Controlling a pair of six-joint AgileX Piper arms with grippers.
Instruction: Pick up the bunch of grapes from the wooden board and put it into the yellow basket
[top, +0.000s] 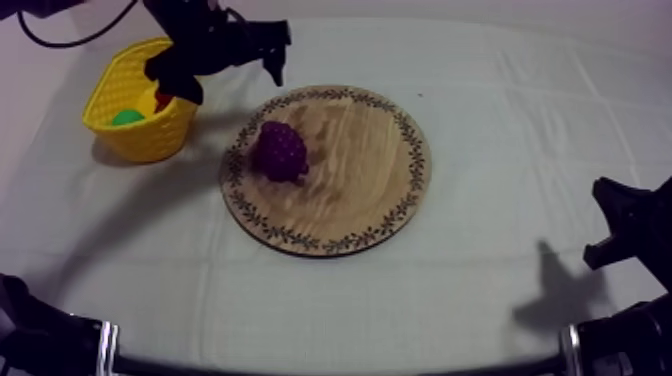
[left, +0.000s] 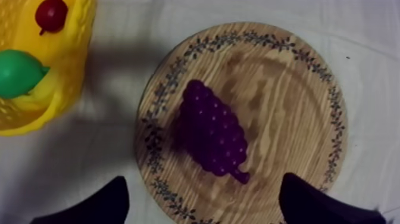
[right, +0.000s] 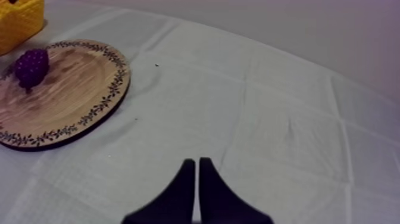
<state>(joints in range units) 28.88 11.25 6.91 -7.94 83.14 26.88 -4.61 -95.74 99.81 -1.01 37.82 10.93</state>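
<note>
**Top view.** One round wooden board (top: 345, 195) with a patterned rim lies mid-table. One bunch of grapes (top: 279, 151) lies on its left part. One yellow basket (top: 138, 128) stands just left of the board and apart from it, holding one green fruit (top: 127, 117) and one small red fruit (top: 162, 101), the latter half hidden by the arm. The left gripper (top: 230, 75) hangs between basket and board with its two fingers spread. The right arm (top: 635, 225) sits low at the right edge, cut off.

**Left wrist view.** Two fingers (left: 101, 205) stand wide apart with nothing between them, only their tips in sight. The grapes lie on the board between and beyond them. The basket is cut off, and the green fruit's kind is hard to tell.

**Right wrist view.** The right gripper (right: 197, 187) has its fingers pressed together in a wedge over the bare cloth (right: 286, 119). The board and grapes are far off, and only the basket's corner shows.
</note>
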